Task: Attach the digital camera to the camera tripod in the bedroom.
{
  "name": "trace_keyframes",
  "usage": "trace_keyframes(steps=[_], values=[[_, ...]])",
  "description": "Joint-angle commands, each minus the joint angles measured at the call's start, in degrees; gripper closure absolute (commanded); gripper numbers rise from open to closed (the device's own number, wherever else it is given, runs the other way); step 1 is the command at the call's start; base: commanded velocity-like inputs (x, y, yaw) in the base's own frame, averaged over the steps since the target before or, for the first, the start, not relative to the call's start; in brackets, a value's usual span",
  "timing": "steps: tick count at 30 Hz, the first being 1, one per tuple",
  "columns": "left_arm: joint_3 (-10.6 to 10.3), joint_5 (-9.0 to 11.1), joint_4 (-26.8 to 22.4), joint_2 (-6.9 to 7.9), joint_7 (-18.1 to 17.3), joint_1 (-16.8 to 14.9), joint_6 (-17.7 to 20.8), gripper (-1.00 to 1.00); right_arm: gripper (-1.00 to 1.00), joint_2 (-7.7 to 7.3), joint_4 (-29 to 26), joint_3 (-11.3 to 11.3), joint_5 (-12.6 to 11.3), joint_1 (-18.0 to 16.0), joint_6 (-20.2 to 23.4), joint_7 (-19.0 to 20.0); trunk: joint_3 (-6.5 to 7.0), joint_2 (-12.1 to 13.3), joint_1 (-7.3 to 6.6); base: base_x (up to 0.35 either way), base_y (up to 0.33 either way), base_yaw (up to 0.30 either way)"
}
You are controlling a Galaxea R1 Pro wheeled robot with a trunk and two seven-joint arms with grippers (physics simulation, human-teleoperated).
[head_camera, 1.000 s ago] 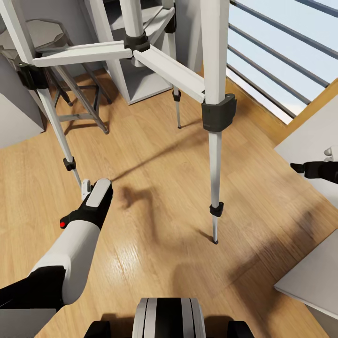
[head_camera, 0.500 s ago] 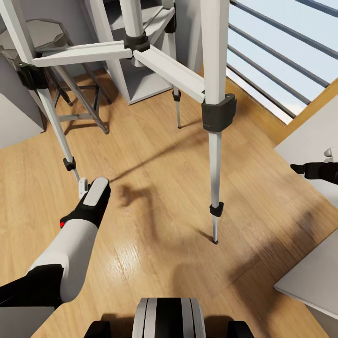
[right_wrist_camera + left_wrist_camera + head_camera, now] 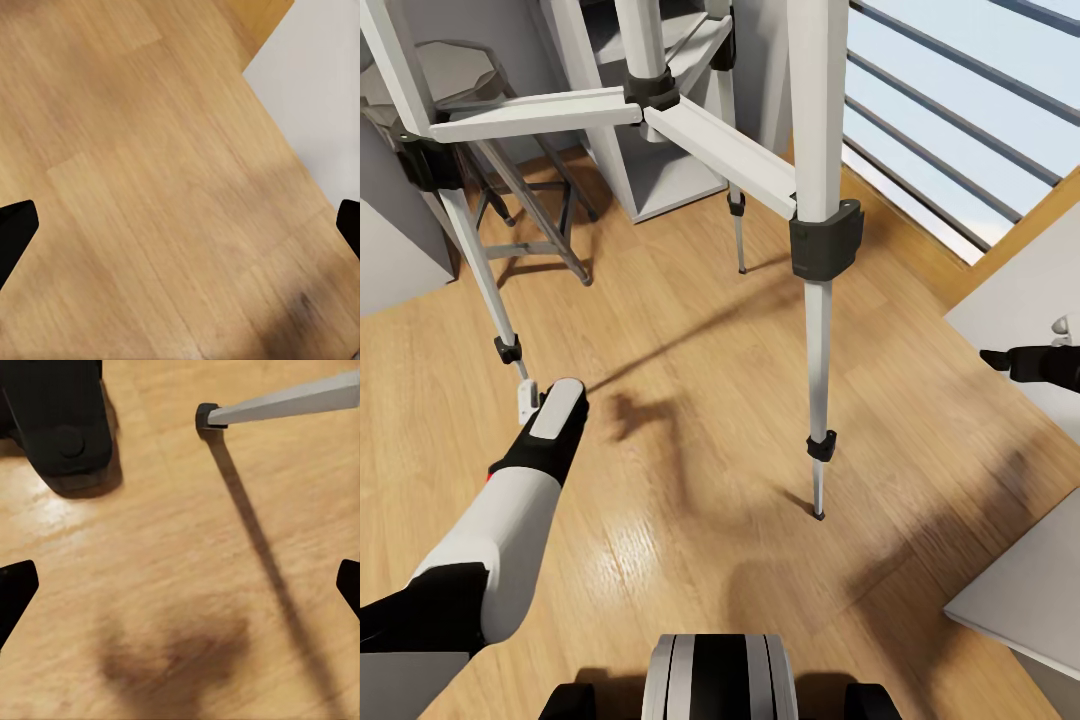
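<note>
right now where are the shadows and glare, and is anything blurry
Head view: sharp; the camera tripod legs cast long thin shadows across the plank floor, with a pale glare patch near the left arm. Left wrist view: a tripod foot throws a crisp diagonal shadow beside a soft dark blot. Right wrist view: slightly soft wood grain, faint shading in one corner.

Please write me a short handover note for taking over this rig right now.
Left gripper: open and empty, low over the wooden floor beside one foot of the camera tripod.
Right gripper: open and empty, out at the robot's right over the floor by a pale furniture edge.
Camera tripod: standing directly ahead, legs spread on the floor, with a grey stool behind it.
Done: nothing attached as far as I can see, and neither gripper holds the digital camera.
Left: find and grasp the camera, then mount it on the tripod head.
</note>
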Motion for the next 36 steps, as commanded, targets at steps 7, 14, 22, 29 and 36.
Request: trace_keyframes(steps=[7,14,22,29,36], values=[[0.2,0.3,0.0,0.64,0.0,0.0,-0.3,-1.0,-1.0,-1.01,0.0,0.0,0.3,0.0,0.2,0.5,-0.03,0.0,-0.01,0.0,0.0,0.0],[0.2,0.3,0.0,1.42,0.0,0.1,-0.4,-1.0,-1.0,-1.44,0.0,0.0,0.3,0.0,0.2,0.5,-0.03,0.0,-0.01,0.0,0.0,0.0],[0.9,0.4,0.0,2.15,-0.1,0.2,-0.4,-1.0,-1.0,-1.59,0.0,0.1,0.3,0.0,0.2,0.5,-0.03,0.0,-0.01,0.0,0.0,0.0],[1.3,0.4,0.1,2.38,-0.4,0.3,-0.4,-1.0,-1.0,-1.63,0.0,0.1,0.3,0.0,0.2,0.5,-0.03,0.0,-0.01,0.0,0.0,0.0],[1.5,0.4,0.4,2.46,-0.5,0.3,-0.4,-1.0,-1.0,-1.59,0.0,0.1,0.3,0.0,0.2,0.5,-1.14,-0.1,0.12,0.0,0.0,0.0]])
